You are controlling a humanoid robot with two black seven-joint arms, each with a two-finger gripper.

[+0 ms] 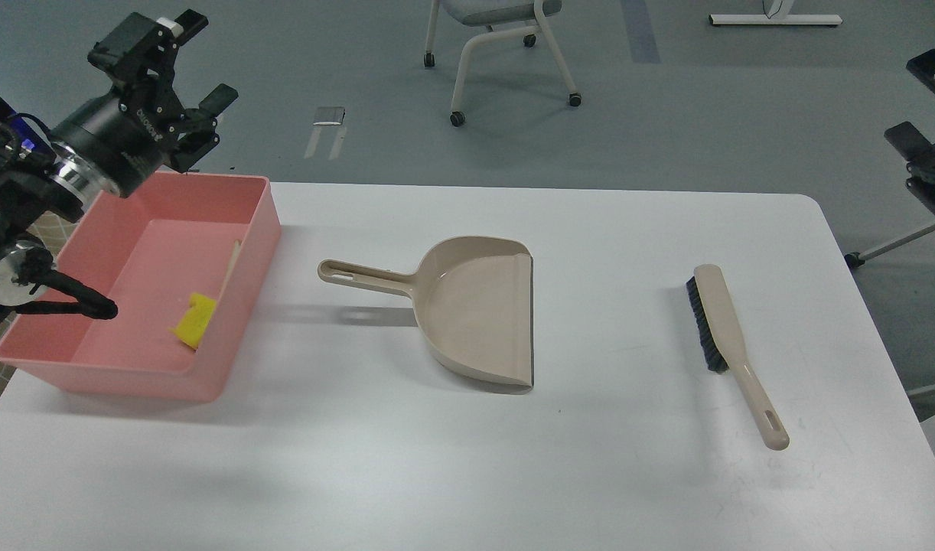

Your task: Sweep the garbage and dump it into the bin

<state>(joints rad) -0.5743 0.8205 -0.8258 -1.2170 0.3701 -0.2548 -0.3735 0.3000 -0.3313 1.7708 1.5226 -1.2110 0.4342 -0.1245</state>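
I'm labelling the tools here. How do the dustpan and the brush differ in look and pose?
The dustpan is a wide, empty scoop; the brush is a narrow stick with dark bristles along one side. The dustpan's handle points left toward the pink bin; the brush's handle points toward the table's near edge. The dustpan lies mid-table, the brush further right. Both are beige with slotted handles, and no gripper holds either.

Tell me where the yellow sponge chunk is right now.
In the head view, the yellow sponge chunk lies inside the pink bin at the table's left, against its right wall, left of the dustpan.
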